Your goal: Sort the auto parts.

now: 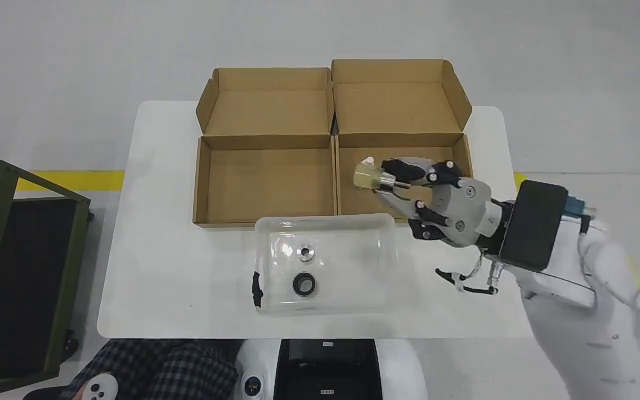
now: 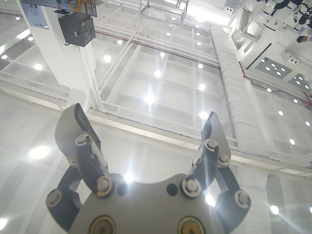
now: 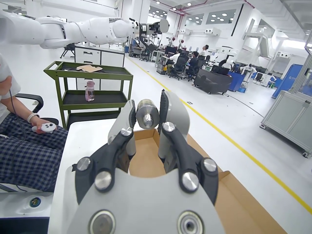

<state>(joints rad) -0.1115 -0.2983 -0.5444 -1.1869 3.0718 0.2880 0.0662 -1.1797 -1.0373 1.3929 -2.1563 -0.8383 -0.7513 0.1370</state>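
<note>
My right gripper (image 1: 392, 177) is shut on a silver and pale yellow cylindrical part (image 1: 370, 177), held over the right cardboard box (image 1: 400, 150). In the right wrist view the same part (image 3: 147, 116) sits clamped between the right gripper (image 3: 147, 114) fingers, above the box's brown floor (image 3: 146, 154). A clear plastic bin (image 1: 325, 262) at the table's front holds a black ring (image 1: 305, 285) and a small silver round part (image 1: 303, 252). The left cardboard box (image 1: 265, 180) stands beside the right one. My left gripper (image 2: 146, 125) is open, pointing up at the ceiling with nothing between its fingers.
The two boxes have their lids folded back toward the far side of the white table (image 1: 160, 260). A green cart (image 3: 90, 86) stands beyond the table, and a seated person (image 3: 22, 132) holds a controller beside it.
</note>
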